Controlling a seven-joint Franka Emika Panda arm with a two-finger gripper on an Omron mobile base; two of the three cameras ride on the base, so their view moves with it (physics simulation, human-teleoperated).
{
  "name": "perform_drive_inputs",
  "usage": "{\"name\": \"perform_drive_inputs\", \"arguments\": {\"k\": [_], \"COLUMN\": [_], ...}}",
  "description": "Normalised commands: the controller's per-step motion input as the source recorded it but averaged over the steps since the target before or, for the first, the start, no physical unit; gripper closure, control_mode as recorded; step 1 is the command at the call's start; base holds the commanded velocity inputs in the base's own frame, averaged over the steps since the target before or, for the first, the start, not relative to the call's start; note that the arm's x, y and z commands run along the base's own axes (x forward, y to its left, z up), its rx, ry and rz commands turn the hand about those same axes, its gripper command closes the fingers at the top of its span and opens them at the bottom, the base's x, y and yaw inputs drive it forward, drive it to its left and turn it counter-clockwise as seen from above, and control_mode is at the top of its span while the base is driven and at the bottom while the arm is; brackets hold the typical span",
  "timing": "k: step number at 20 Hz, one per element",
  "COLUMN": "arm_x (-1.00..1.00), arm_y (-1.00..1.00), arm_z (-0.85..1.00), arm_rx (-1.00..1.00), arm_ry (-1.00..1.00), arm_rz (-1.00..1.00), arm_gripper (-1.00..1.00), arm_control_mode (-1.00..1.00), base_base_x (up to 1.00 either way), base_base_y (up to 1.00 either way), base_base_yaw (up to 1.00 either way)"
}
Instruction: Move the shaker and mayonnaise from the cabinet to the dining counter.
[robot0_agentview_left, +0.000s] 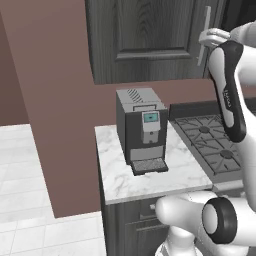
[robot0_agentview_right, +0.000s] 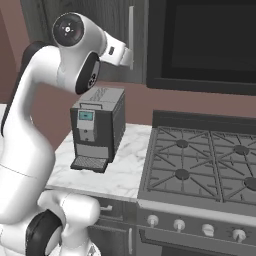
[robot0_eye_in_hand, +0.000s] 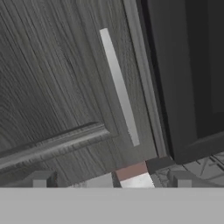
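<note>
The cabinet (robot0_agentview_left: 145, 40) is a tall dark grey wood-grain unit, and its panelled door is closed. Its long silver bar handle (robot0_eye_in_hand: 119, 85) runs down the door's right side, also visible as the handle (robot0_agentview_left: 206, 35) beside my hand. My gripper (robot0_eye_in_hand: 111, 180) is open and points at the door just short of the handle, with nothing between its two fingertips (robot0_eye_in_hand: 41, 179). The arm reaches up to it, wrist (robot0_agentview_right: 117, 50) close to the door. The shaker and the mayonnaise are hidden behind the closed door. The dining counter is out of view.
A dark coffee machine (robot0_agentview_left: 141, 127) stands on a small marble worktop (robot0_agentview_left: 115, 175) below the cabinet. A gas stove (robot0_agentview_right: 200, 160) lies to its right, with a dark microwave-like unit (robot0_agentview_right: 205, 40) above it. A brown wall (robot0_agentview_left: 55, 100) is on the left.
</note>
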Motion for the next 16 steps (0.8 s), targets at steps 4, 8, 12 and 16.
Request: {"name": "perform_drive_inputs", "arguments": {"k": [4, 8, 12, 16], "arm_x": [0.35, 0.32, 0.29, 0.32], "arm_y": [-0.04, -0.03, -0.07, -0.14], "arm_z": [0.0, 0.0, -0.01, 0.0], "arm_rx": [0.0, 0.0, 0.0, 0.02], "arm_ry": [0.0, 0.0, 0.01, 0.07], "arm_rz": [0.04, 0.04, 0.04, 0.04], "arm_gripper": [-1.0, -1.0, -1.0, -1.0], "arm_control_mode": [-1.0, -1.0, -1.0, -1.0], "base_base_x": [0.0, 0.0, 0.0, 0.0], "base_base_y": [0.0, 0.0, 0.0, 0.0], "base_base_yaw": [0.0, 0.0, 0.0, 0.0]}}
